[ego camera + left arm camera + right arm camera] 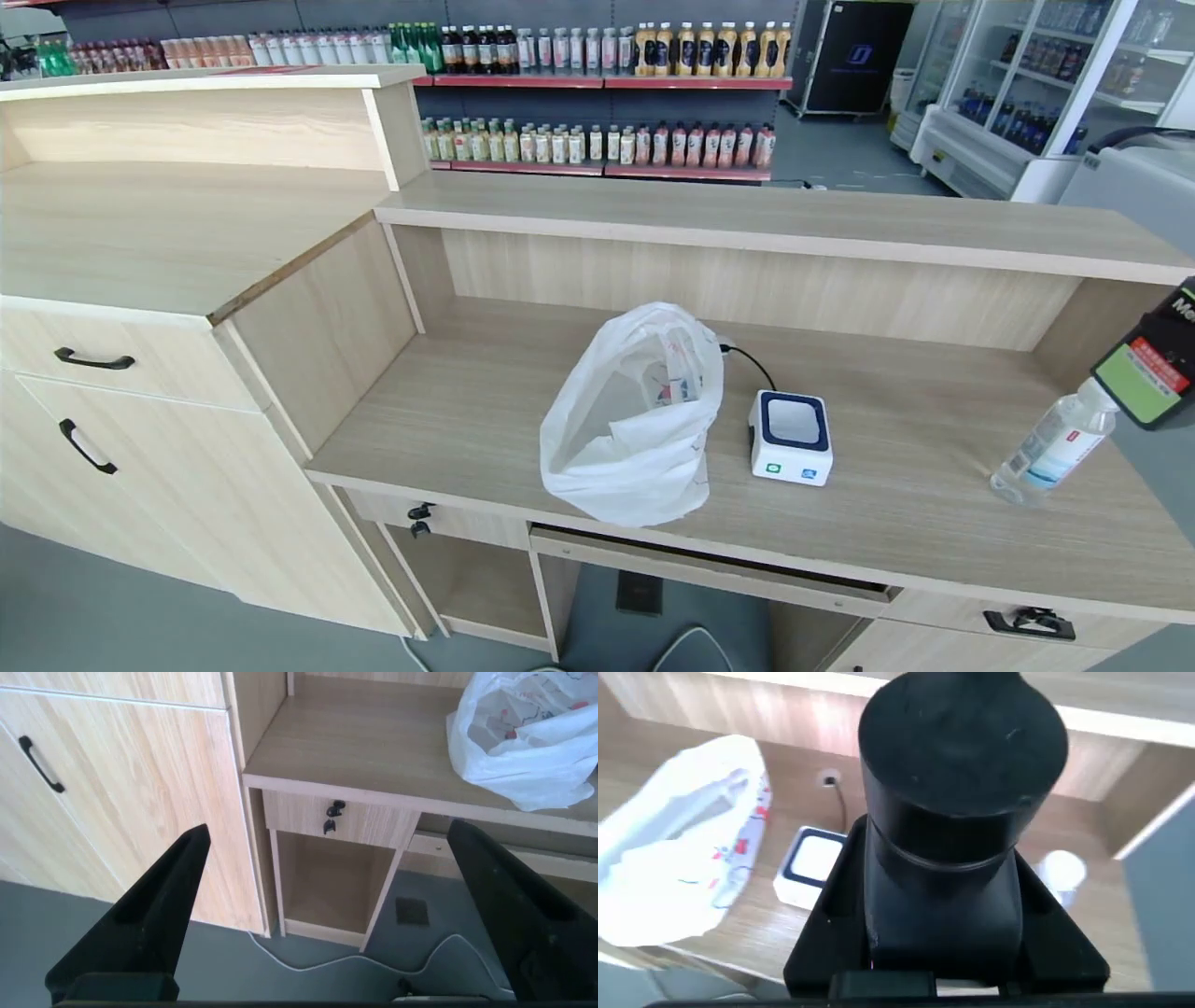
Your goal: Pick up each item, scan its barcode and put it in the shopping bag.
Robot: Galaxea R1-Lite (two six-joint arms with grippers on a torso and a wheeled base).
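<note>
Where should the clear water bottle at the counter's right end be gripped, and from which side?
Probably around the water bottle's labelled middle, fingers level, coming from the counter's open front edge: it stands upright, slim and round, with its top crowded by the black canister in the right gripper.

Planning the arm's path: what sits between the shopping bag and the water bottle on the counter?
The white scanner, right beside the shopping bag; from it to the water bottle the counter is bare. The head view shows this.
</note>
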